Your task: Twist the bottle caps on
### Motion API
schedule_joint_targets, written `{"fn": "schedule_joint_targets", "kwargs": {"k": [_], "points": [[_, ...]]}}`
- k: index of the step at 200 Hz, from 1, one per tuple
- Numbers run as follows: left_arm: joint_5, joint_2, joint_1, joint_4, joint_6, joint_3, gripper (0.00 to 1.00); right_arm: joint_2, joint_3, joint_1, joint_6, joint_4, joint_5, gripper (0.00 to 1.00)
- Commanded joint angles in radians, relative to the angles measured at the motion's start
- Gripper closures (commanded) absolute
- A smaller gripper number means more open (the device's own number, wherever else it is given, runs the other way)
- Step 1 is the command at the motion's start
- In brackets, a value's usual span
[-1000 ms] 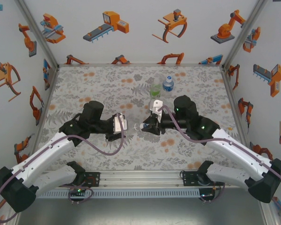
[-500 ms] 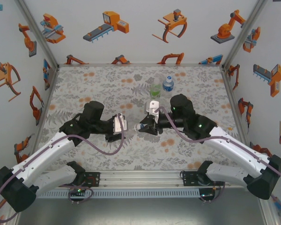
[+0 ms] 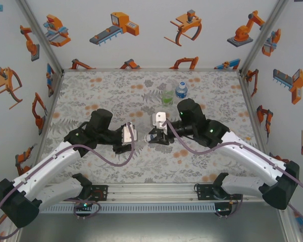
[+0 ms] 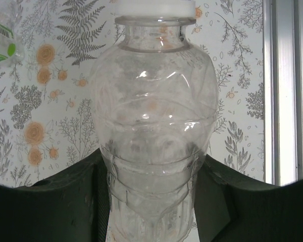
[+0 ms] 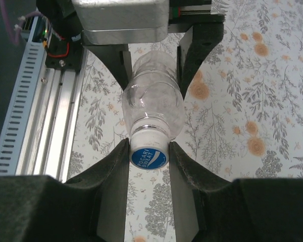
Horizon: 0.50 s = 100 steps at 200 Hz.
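Observation:
The colourless bottle (image 3: 143,137) is held tilted between my two grippers above the mat. My left gripper (image 4: 151,201) is shut on the bottle's body (image 4: 151,126), its dark fingers (image 4: 65,201) pressing on both sides. A white bottle cap (image 5: 149,151) with a blue printed top sits on the bottle's neck, and my right gripper (image 5: 149,154) is shut on it. In the top view the left gripper (image 3: 135,137) and right gripper (image 3: 153,137) face each other closely. The green-tinted bottle (image 3: 167,96) and the blue-labelled bottle (image 3: 181,91) stand upright at the back, only the blue-labelled one capped.
The floral mat (image 3: 106,96) covers the table. An aluminium rail (image 5: 35,101) runs along the near edge by the arm bases. Printed walls enclose the left, right and back sides. The green-labelled bottle (image 4: 1,35) shows at the left wrist view's upper left corner.
The right arm has shifted left toward the left gripper, its wrist turning, with the cap still in its jaws. The left arm and bottle have stayed put.

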Motion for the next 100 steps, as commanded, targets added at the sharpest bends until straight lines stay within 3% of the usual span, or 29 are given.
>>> {"fn": "schedule_joint_targets", "kwargs": {"k": [1, 43, 100], "points": [[0.074, -0.004, -0.004, 0.047, 0.015, 0.03, 1.0, 0.032, 0.017, 0.018, -0.191, -0.057, -0.036, 0.97], [0.063, 0.006, -0.003, 0.053, 0.01, 0.027, 1.0, 0.022, -0.039, 0.067, -0.275, 0.048, 0.054, 1.0], [0.026, 0.048, -0.003, 0.036, 0.007, 0.046, 1.0, 0.004, -0.041, 0.158, -0.249, -0.081, 0.232, 1.0]]}}
